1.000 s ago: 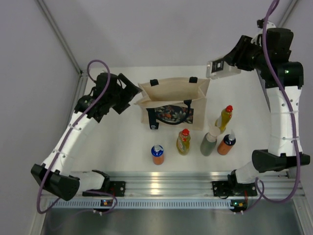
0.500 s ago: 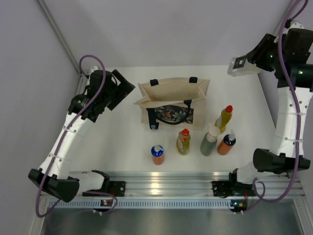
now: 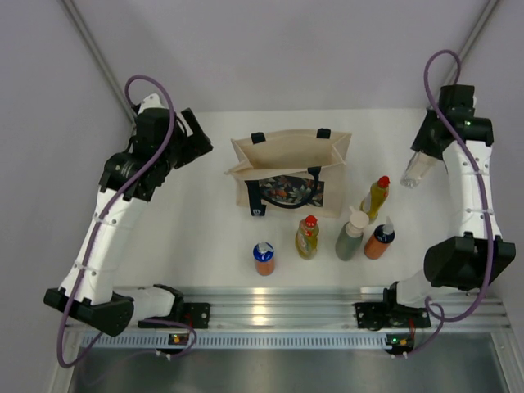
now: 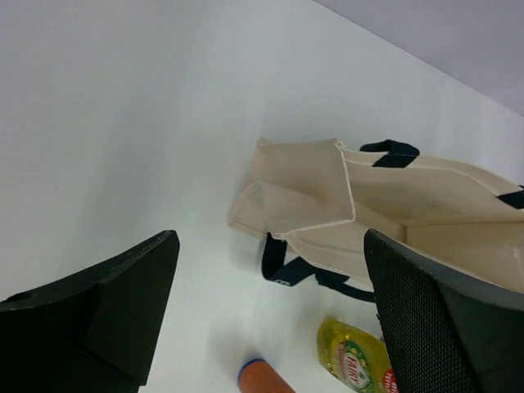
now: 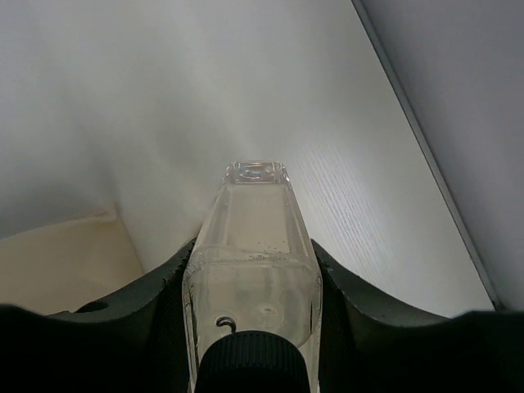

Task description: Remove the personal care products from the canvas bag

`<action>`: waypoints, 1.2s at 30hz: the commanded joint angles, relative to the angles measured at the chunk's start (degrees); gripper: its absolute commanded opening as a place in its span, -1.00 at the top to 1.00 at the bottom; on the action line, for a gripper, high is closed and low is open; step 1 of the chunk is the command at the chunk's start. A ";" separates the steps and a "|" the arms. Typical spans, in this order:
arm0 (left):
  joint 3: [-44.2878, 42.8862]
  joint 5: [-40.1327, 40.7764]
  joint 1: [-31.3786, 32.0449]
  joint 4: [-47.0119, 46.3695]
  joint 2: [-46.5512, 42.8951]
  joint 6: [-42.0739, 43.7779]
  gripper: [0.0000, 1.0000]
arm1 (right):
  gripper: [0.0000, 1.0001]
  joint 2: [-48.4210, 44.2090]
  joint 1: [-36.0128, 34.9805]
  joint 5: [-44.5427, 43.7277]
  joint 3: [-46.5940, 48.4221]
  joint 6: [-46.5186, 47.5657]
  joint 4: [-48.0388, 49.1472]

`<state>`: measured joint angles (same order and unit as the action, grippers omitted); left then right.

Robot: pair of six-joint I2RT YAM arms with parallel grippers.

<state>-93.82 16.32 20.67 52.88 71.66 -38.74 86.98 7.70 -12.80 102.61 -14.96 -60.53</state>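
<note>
While the top view is in hand: the right gripper (image 3: 423,157) has swung from high behind the canvas bag (image 3: 286,160) to the table's right edge and come partway down, still well up, fingers clamped on the whitish bottle (image 3: 416,172). Whether the bottle's base touches the surface cannot be told. The left gripper (image 3: 195,141), a second ago at the bag's left edge, has drawn back and now stands well apart from it, fingers spread, holding nothing.

Already out, upright in front of the bag:
- yellow bottle, red cap (image 3: 377,196), at the bag's front right corner
- second yellow bottle, red cap (image 3: 307,237)
- grey-green bottle (image 3: 350,236)
- orange bottle, pale nozzle (image 3: 379,239), just beside the grey-green one
- orange bottle, blue cap (image 3: 264,257), nearest the rail

Judgement: the sixth and last product has left the bag; only setting it down remains.

Left wrist view: both fingers (image 4: 123,303) wide apart, the bag (image 4: 368,205) beyond them, its mouth open and its visible part showing no bottle.

Right wrist view: the fingers (image 5: 168,286) grip the whitish bottle (image 5: 254,246) by its sides, dark cap toward the camera, base toward the table.

Surface and room: a plain white table (image 3: 213,229), pale grey walls on three sides, an aluminium rail (image 3: 278,307) along the near edge.
</note>
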 commanded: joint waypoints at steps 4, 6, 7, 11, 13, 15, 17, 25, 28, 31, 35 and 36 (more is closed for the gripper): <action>-2.95 7.06 -0.28 4.07 0.41 10.08 -0.97 | 1.00 -6.02 2.48 -1.28 -11.71 0.03 7.52; -2.51 7.85 -0.36 4.69 0.06 10.79 -0.97 | 1.00 -7.35 4.77 3.90 -18.36 -0.33 12.18; -1.64 7.94 -0.36 4.60 -0.11 11.05 -0.97 | 1.00 -8.22 5.12 4.70 -20.23 -0.24 13.24; 0.21 7.77 -0.36 4.69 -1.69 10.71 -0.97 | 1.00 -9.90 5.22 6.29 -28.06 -0.16 17.63; 0.57 7.94 -0.36 4.69 -1.96 10.44 -0.97 | 0.99 -11.38 5.13 6.03 -32.19 0.19 19.66; 0.66 8.12 -0.36 4.68 -2.22 10.35 -0.97 | 0.88 -11.74 5.13 5.85 -33.87 0.72 19.93; 0.57 8.38 -0.54 4.69 -2.05 10.27 -0.97 | 0.72 -11.92 5.13 5.85 -34.49 1.51 19.93; 1.10 9.61 -0.54 4.60 -1.17 9.12 -0.97 | -0.21 -14.20 5.13 6.73 -35.72 3.09 19.75; 1.18 9.70 -0.54 4.69 -0.99 9.03 -0.97 | -0.84 -15.35 5.13 8.22 -34.76 3.53 18.79; 1.27 11.28 -0.63 4.95 -0.99 9.12 -0.97 | -0.86 -17.19 5.13 9.19 -33.35 2.92 17.21; 4.07 16.37 -0.63 6.00 -2.65 8.59 -0.97 | -0.99 -22.28 4.25 12.44 -31.07 3.01 15.62; 5.22 17.34 -0.63 5.83 -3.36 8.25 -0.97 | -0.99 -24.64 3.64 11.84 -29.67 3.88 15.10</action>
<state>-91.20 28.36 20.38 57.54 70.74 -30.04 68.77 12.36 -3.01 67.57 -12.05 -45.87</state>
